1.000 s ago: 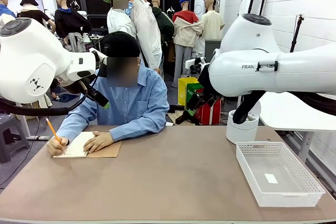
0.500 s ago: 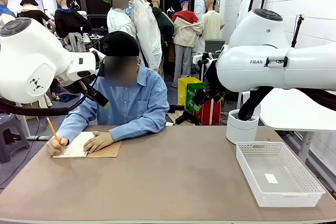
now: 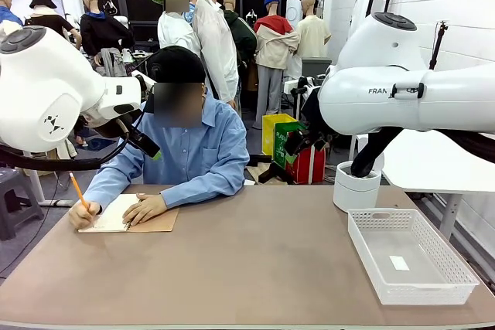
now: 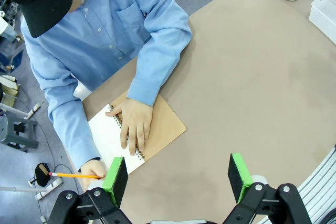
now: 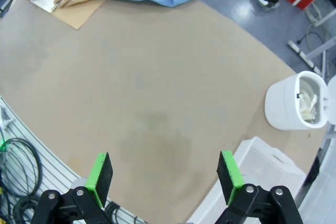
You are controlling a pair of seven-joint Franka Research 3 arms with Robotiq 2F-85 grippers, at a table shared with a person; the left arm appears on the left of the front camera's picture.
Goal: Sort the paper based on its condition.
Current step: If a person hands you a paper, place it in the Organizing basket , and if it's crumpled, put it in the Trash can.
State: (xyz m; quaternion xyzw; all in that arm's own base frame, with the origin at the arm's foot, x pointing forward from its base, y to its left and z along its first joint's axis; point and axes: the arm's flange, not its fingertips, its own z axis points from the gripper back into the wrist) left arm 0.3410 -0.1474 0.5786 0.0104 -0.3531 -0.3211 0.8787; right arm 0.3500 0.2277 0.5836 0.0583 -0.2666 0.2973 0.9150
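- Hanging high over the left side of the table [image 3: 255,260], the left gripper [image 4: 176,177] has its jaws spread wide, with nothing between the green pads.
- The right gripper [image 5: 164,172] hangs high over the right half of the table. It is just as wide open and holds nothing.
- A person [image 3: 193,152] in a blue shirt sits at the far left edge, bent over a notebook [image 4: 163,129] that lies open on the table.
- One hand [image 3: 81,216] holds a pencil [image 3: 76,189] with its tip on the white page [image 3: 108,218]. The other hand [image 3: 145,208] lies flat across the spiral binding, fingers on the page and on the brown cover.
- The page is smooth, flat and in the notebook, well apart from both grippers.
- A white bin [image 3: 356,191] stands at the far right of the table. In the right wrist view a crumpled white wad [image 5: 308,106] lies inside it.
- A white mesh basket [image 3: 425,293] sits at the near right, just nearer than the bin and not touching it.
- A small white slip [image 3: 399,263] lies flat on the basket's floor. I cannot tell whether it is paper or a label.
- The brown tabletop between the notebook and the basket is bare.
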